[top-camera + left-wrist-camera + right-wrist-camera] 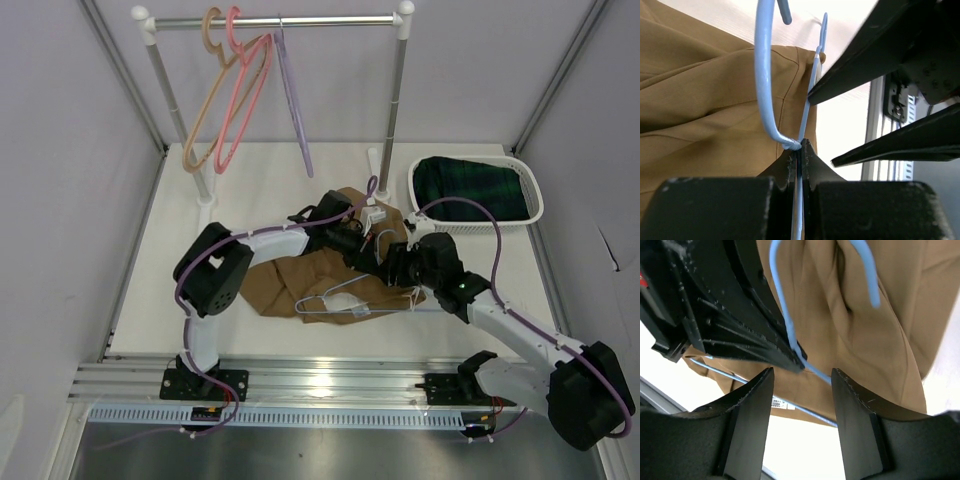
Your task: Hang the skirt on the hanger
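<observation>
The tan-brown skirt [290, 275] lies crumpled on the table between the two arms; it also shows as the skirt [700, 100] and the skirt [865, 330] in the wrist views. The pale blue hanger [335, 301] rests across it. My left gripper [800, 149] is shut on the hanger [762, 75] at the twisted neck just under the hook. My right gripper [802, 390] stands open right beside it, with the hanger [782, 305] wire crossing beyond its fingertips and nothing between them. In the top view the left gripper [358, 247] and the right gripper [392, 262] nearly meet.
A clothes rack [395, 90] stands at the back with a tan hanger [205, 110], a pink hanger [240, 100] and a lavender hanger [293, 100] on its bar. A white basket [533, 200] at the right holds a dark green plaid cloth [470, 188].
</observation>
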`<act>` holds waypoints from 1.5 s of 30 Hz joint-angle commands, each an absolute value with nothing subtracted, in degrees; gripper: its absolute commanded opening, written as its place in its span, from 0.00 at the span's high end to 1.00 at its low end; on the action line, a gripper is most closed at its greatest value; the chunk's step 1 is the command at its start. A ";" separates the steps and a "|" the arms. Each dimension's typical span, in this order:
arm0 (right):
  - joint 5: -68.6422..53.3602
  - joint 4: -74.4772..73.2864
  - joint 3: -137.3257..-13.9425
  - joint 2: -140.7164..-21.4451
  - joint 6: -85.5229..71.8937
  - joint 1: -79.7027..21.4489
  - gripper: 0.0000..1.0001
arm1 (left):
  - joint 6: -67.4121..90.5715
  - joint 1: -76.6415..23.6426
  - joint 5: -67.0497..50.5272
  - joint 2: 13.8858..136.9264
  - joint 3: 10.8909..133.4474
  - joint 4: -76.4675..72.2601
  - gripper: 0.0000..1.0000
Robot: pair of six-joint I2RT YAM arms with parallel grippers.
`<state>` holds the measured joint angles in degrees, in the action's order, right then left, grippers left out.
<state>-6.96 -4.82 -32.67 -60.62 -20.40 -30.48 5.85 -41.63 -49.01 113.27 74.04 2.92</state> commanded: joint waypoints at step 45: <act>-0.09 18.99 -33.66 -62.06 -28.30 -27.33 0.50 | -3.16 -41.40 -55.46 114.87 76.73 12.30 1.00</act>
<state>-9.76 10.98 -29.41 -65.06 -27.79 -28.71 -0.01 -39.92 -52.66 114.24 76.16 8.64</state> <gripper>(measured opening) 0.497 0.039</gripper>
